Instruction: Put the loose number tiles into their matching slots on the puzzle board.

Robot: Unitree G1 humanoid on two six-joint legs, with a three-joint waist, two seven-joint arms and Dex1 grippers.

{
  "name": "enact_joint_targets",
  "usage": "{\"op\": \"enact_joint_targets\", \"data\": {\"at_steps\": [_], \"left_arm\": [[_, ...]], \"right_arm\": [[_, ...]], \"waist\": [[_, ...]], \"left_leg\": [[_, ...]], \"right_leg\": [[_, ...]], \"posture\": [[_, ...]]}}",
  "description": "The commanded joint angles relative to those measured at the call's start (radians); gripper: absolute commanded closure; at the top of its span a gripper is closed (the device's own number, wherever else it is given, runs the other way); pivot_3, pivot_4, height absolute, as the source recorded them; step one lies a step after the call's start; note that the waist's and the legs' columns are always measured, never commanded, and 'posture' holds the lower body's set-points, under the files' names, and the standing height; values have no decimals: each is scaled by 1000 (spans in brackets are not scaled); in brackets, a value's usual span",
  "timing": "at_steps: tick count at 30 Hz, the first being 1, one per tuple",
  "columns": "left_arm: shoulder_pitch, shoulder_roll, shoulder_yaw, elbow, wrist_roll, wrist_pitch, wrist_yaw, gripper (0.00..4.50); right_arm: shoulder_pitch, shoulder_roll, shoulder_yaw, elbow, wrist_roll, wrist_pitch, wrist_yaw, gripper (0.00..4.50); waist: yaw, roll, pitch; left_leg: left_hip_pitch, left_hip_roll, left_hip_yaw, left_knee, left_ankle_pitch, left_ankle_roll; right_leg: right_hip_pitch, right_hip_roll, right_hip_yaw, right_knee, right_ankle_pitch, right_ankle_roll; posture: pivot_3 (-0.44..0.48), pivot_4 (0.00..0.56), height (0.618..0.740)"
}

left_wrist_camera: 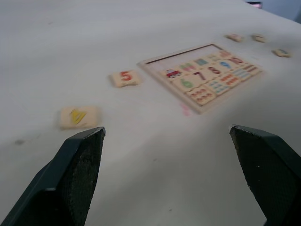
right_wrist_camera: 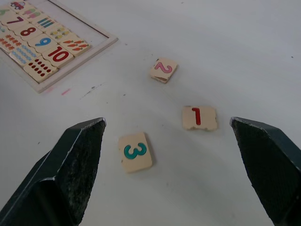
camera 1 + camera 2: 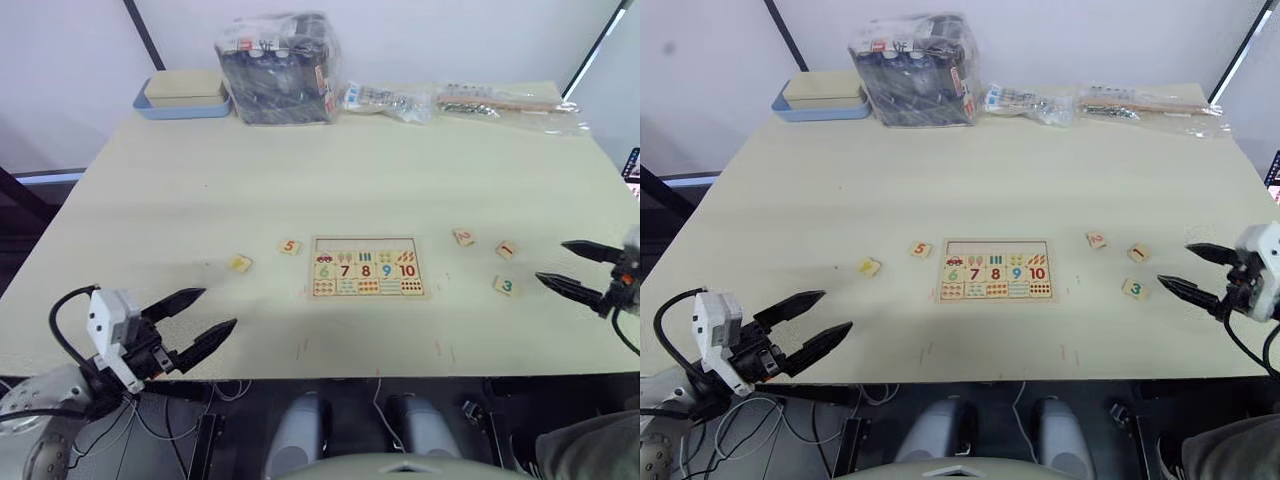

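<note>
Five small square pale-wood tiles lie loose on the pale wooden table [image 3: 300, 170]. Head view: the small flat rectangular pale-wood puzzle board [image 3: 367, 266] sits at centre frame; its middle row reads 6, 7, 8, 9, 10, with a row of picture tiles and the empty top row [image 3: 366, 256] above and dot cells below. Left of the board: the orange "5" tile [image 3: 290, 246] just beside it, and the yellow-digit tile [image 3: 240, 263] further left; that digit cannot be read. Right of the board: the pink "2" tile [image 3: 463, 237], the red "1" tile [image 3: 506, 250], and the green "3" tile [image 3: 504, 286] below them. Left gripper [image 3: 207, 319], lower left of frame, fingers spread, nothing between them, well apart from the yellow-digit tile. Right gripper [image 3: 564, 265], right edge of frame, fingers spread, empty, near the "3" tile. Upper frame: blue-rimmed tray with a beige block [image 3: 182, 95], clear plastic bag of dark items [image 3: 278, 68], and flat clear packets [image 3: 480, 102]; labels unreadable.

Left wrist view: the two black fingers [image 1: 75, 176] stand wide apart. The yellow-digit tile sits just above the left finger in the picture, "5" beyond it, then the board.

Right wrist view: fingers [image 2: 66, 174] wide apart. "3" lies between them, nearer the left one in frame; "1" is above and to its right, "2" higher still. The board corner reading 8, 9, 10 is at upper left.
</note>
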Motion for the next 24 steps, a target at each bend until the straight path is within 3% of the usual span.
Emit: {"op": "enact_joint_targets", "data": {"at_steps": [1,9,24], "left_arm": [[-7,26,-4,-56,-53,-22,-68,0],[-37,88,24,-65,-150,-33,-215,0],[-49,110,65,-34,-224,-16,-268,0]], "right_arm": [[-137,-14,69,49,-21,62,-27,46],[-332,47,199,155,-96,188,-148,46],[-298,162,228,114,-156,235,-304,46]], "waist": [[-3,0,0],[3,1,0],[0,1,1]], "left_leg": [[0,0,0,0,0,0],[-2,1,0,-1,0,0],[-2,1,2,-1,0,1]], "right_leg": [[0,0,0,0,0,0],[-1,5,-1,-2,0,-1],[-1,6,0,-2,0,0]], "posture": [[0,150,740],[0,150,740],[0,150,740]]}}
